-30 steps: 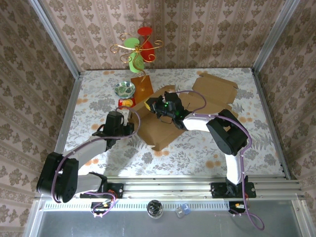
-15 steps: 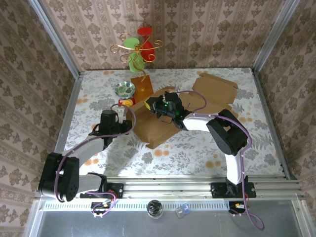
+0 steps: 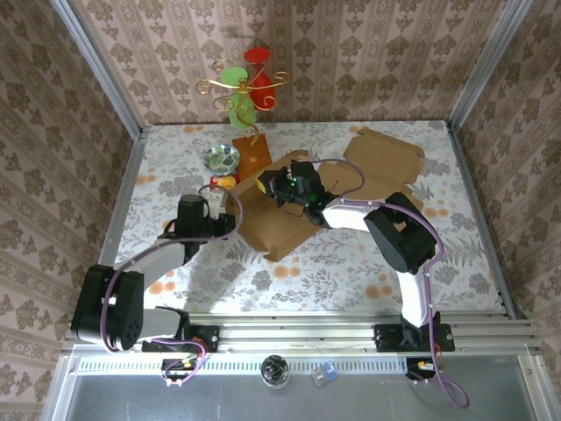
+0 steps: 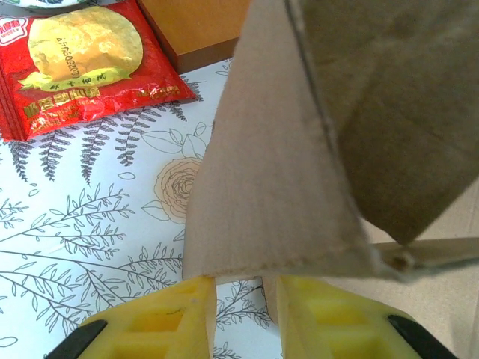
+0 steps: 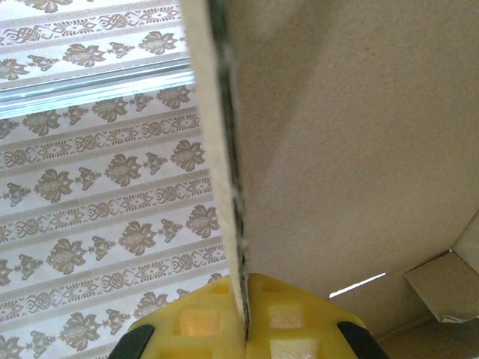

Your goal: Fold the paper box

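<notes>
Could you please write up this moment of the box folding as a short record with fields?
box: brown cardboard box, partly folded, lying mid-table with flaps raised
right arm: right gripper shut on a panel edge of the box
left arm: left gripper with jaws slightly apart at the lower edge of a raised flap
nearby: red snack packet beside that flap; green patterned bowl farther back
surface: floral-patterned table

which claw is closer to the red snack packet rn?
Left. The left claw sits just near-side of the red snack packet, at the left edge of the cardboard box. The right claw clamps a box panel farther off, to the packet's right.
</notes>
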